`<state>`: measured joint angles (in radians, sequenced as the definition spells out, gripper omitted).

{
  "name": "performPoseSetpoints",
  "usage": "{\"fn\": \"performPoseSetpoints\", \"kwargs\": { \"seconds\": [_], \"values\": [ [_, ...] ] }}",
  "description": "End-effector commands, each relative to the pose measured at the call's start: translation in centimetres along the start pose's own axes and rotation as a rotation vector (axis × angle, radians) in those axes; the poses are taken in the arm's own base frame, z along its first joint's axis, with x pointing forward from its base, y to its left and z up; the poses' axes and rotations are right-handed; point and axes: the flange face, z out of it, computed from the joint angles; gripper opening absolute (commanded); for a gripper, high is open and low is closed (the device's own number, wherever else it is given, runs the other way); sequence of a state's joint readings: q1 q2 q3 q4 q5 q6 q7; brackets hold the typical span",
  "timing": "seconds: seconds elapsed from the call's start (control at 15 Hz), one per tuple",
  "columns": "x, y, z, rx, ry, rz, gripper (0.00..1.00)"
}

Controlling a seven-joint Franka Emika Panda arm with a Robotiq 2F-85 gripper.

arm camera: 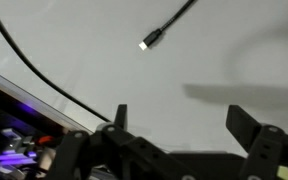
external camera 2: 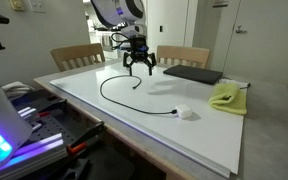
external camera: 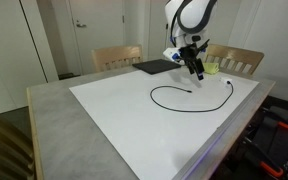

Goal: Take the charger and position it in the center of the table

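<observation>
- In an exterior view the desk (external camera: pixel 49 110) carries a white sheet (external camera: pixel 114 120). The charger (external camera: pixel 152 95) lies flat on it as an open loop, roughly mid-sheet and biased toward the far edge.
- At the loop's 1 o'clock the pincer (external camera: pixel 196 70) hangs just over one cable tip, released: jaws spread wide, nothing between them.
- In the wrist view one run of the cable slants down the left side, from 10 o'clock toward the left finger.
- The plug tip (arm camera: pixel 150 41) lies at about 11 o'clock from the pincer (arm camera: pixel 179 125), apart from both fingers.
- That end section's long axis runs from about 7 o'clock up to 1 o'clock, oblique to the 9-to-3 line across the jaws. I judge the coming grasp needs a short shift toward 11 o'clock, perhaps a wrist turn, then a descent.
- There is only one arm, so no choice of arm arises.
- At the pincer's 3 o'clock, near the far edge, sits a yellow-green cloth (external camera: pixel 212 67), clear of the cable.
</observation>
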<state>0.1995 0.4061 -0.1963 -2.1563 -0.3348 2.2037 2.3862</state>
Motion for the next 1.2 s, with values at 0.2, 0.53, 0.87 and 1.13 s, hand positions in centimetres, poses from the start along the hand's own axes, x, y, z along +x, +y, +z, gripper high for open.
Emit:
{"fn": "performPoseSetpoints", "kwargs": {
  "seconds": [0.2, 0.53, 0.87, 1.13],
  "values": [
    [0.8, -1.1, -0.1, 0.082, 0.057, -0.118, 1.00],
    [0.2, -0.3, -0.1, 0.109, 0.085, -0.238, 1.00],
    [2.0, -1.2, -0.7, 0.223, 0.189, -0.495, 1.00],
    [4.9, -3.6, 0.0, 0.322, 0.200, -0.689, 1.00]
  ]
}}
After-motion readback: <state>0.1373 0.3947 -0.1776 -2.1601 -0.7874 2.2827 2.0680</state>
